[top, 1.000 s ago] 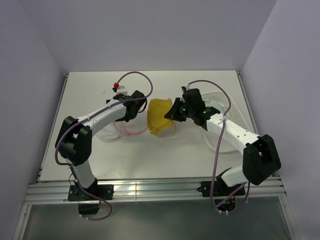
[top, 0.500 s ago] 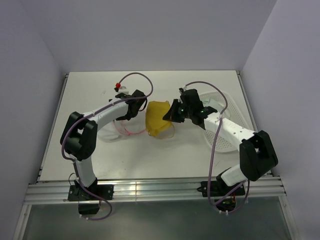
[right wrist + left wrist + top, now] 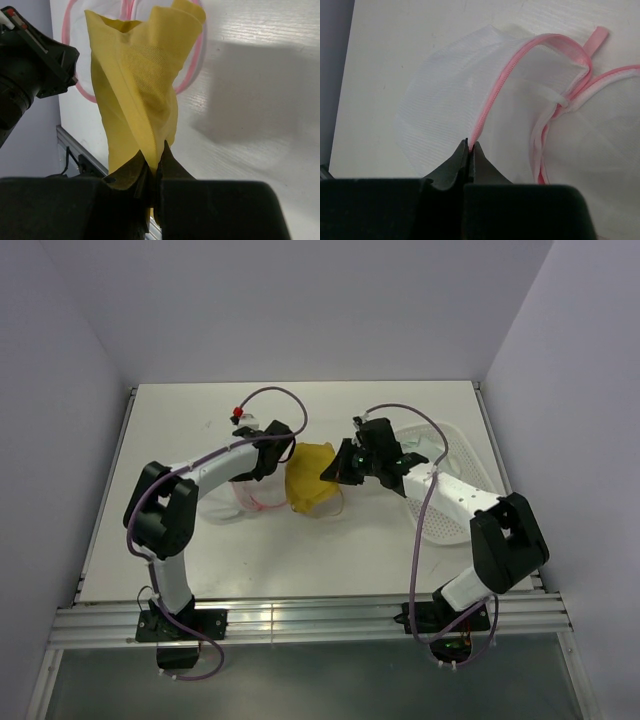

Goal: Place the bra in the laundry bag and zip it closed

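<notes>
Bra held at the bag's mouth, both grippers pinched shut.

The left gripper (image 3: 470, 146) has its jaws closed on the pink zipper rim (image 3: 496, 90) of the laundry bag (image 3: 445, 105). The bag lies on the bench (image 3: 350, 540) left of centre, its white mesh slack and its mouth facing right. The right gripper (image 3: 154, 159) is clamped tight on one edge of the bra (image 3: 135, 85), so the yellow fabric sits between the two grippers, just right of the bag. In the right wrist view the bra's free end overlaps the pink rim, but whether it is inside the opening or only in front of it cannot be told. A white perforated basket (image 3: 462, 462) lies on the right side of the bench, partly under the right arm.
</notes>
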{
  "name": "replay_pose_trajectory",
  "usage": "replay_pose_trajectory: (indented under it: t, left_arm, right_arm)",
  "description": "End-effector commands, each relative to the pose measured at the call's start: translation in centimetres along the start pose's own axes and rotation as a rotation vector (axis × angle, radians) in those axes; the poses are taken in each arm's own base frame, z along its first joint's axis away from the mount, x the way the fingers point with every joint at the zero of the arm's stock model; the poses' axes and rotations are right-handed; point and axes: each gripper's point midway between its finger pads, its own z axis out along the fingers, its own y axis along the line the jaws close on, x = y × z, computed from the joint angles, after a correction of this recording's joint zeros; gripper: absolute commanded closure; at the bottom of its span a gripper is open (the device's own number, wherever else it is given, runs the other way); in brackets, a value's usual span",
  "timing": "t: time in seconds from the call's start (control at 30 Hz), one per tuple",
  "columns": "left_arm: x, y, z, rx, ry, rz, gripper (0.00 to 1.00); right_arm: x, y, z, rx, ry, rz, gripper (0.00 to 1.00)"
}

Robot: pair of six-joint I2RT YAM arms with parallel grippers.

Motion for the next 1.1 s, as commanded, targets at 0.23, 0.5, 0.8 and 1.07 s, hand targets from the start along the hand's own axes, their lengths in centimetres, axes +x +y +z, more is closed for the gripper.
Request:
replay_pose_trajectory:
  t: [0.23, 0.5, 0.8, 1.07]
  left_arm:
    - [-1.4, -0.4, -5.6, 0.225, -0.077, -0.082, 1.0]
    - [-1.0, -0.9, -9.6, 0.398, -0.138, -0.056, 1.0]
    - [-1.8, -2.4, -13.2, 0.669, -0.199, -0.136, 1.0]
    - [-1.9, -3.7, -15.7, 0.851, -0.206, -0.184, 1.0]
  right_arm:
    - [0.6, 5.6, 2.1, -0.18, 0.052, -0.053, 1.0]
    - [2.8, 7.1, 3.4, -0.24, 0.127, -0.064, 1.0]
    - [5.0, 8.0, 3.9, -0.296, 0.206, -0.095, 1.0]
    - [7.7, 9.2, 5.6, -0.332, 0.268, -0.079, 1.0]
